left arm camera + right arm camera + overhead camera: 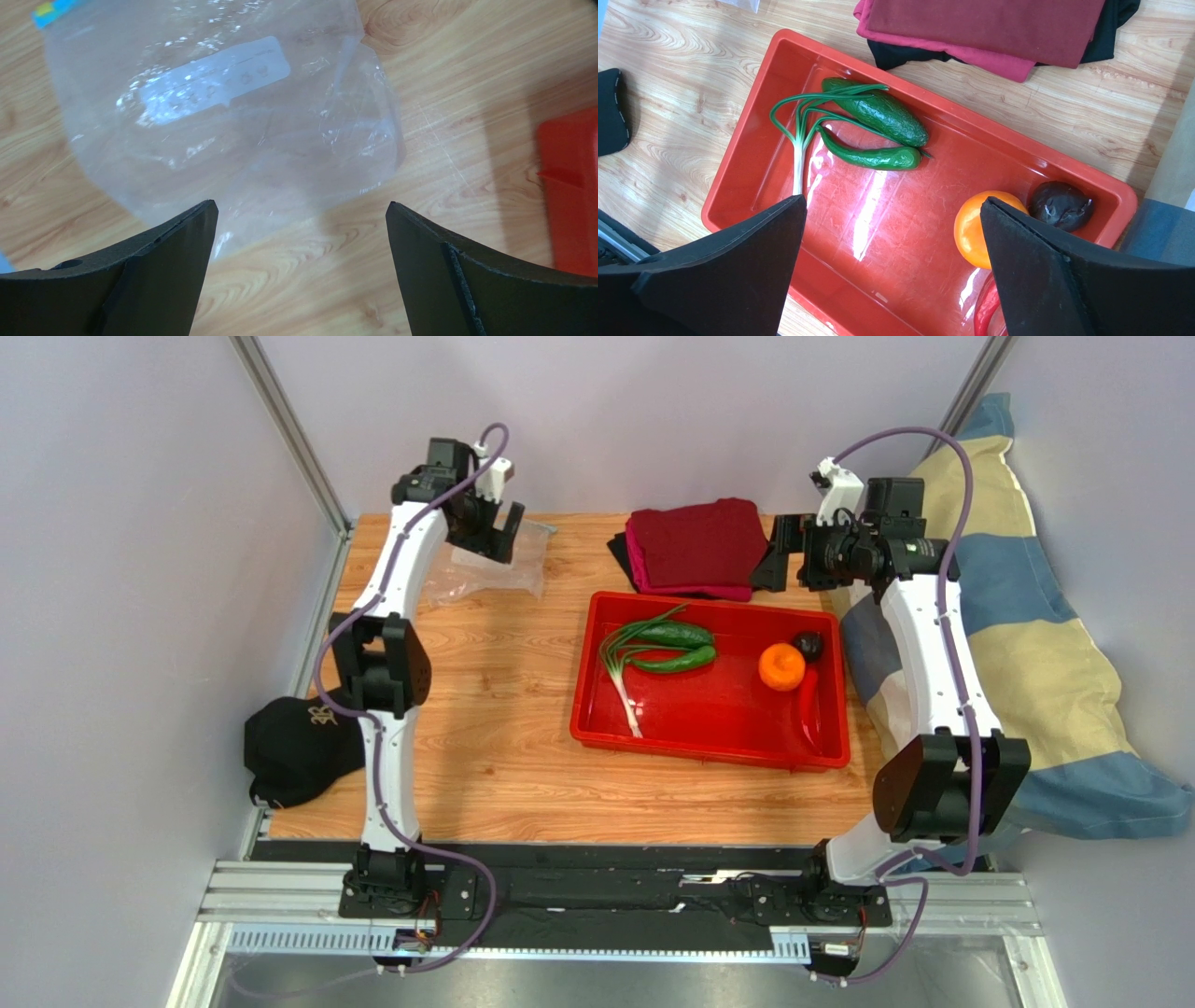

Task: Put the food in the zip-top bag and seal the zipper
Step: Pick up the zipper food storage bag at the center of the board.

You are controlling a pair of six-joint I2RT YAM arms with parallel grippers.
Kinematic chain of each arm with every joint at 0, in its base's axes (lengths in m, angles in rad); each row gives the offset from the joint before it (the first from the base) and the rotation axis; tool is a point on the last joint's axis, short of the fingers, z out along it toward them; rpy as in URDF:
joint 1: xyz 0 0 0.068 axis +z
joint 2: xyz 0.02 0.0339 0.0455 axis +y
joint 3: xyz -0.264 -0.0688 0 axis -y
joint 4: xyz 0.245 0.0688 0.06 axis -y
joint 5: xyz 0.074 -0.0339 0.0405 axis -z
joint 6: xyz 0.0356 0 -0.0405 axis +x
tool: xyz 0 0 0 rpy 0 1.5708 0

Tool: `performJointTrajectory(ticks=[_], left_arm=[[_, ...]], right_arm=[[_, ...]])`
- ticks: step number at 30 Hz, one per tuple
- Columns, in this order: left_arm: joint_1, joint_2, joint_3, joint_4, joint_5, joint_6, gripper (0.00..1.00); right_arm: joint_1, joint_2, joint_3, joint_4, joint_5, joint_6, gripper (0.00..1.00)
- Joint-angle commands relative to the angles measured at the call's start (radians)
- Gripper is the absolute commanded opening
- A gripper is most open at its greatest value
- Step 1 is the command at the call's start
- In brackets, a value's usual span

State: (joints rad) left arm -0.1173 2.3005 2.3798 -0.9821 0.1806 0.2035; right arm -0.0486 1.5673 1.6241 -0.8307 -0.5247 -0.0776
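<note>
Viewing from above: food (671,647) lies in the red tray (716,735), clear bag (494,578) flat at the far left of the table (491,756). Left wrist: left gripper (300,204) hangs spread and empty over the bag. Right wrist: right gripper (894,199) likewise, over the food.

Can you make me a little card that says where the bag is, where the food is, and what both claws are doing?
Bag: zip-top bag, flat on the wooden table, looks empty
Food: orange fruit, two green vegetables, green onion, red chili, dark round piece
Food place: all in the red tray
Left claw: open, above the bag, holding nothing
Right claw: open, above the tray, holding nothing
Bagged: nothing yet
</note>
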Motion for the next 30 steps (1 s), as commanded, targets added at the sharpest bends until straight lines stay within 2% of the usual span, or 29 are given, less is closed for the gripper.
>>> performJointTrajectory(ticks=[1,6,13,22,27,28,30], left_arm=[[-0.005,0.068,0.039,0.088,-0.009,0.091,0.99],[-0.015,0.146,0.032,0.103,-0.062,0.175,0.99],[-0.027,0.171,-0.043,0.121,-0.124,0.270,0.99],[-0.027,0.149,-0.145,0.092,-0.026,0.352,0.94],[-0.024,0.140,-0.215,0.076,-0.017,0.399,0.85],[-0.024,0.140,-0.223,0.065,-0.015,0.407,0.76],[-0.024,0.143,-0.228,0.054,-0.004,0.415,0.65]], right_arm=[[0.009,0.011,0.048,0.041,-0.011,0.010,1.00],[0.010,0.026,0.065,0.039,-0.014,0.007,1.00],[0.013,0.054,0.103,0.048,-0.038,0.024,1.00],[0.044,0.114,0.164,0.053,-0.087,0.053,1.00],[0.078,0.117,0.168,0.054,-0.086,0.055,1.00],[0.078,0.117,0.166,0.054,-0.086,0.055,1.00],[0.078,0.115,0.163,0.054,-0.087,0.055,1.00]])
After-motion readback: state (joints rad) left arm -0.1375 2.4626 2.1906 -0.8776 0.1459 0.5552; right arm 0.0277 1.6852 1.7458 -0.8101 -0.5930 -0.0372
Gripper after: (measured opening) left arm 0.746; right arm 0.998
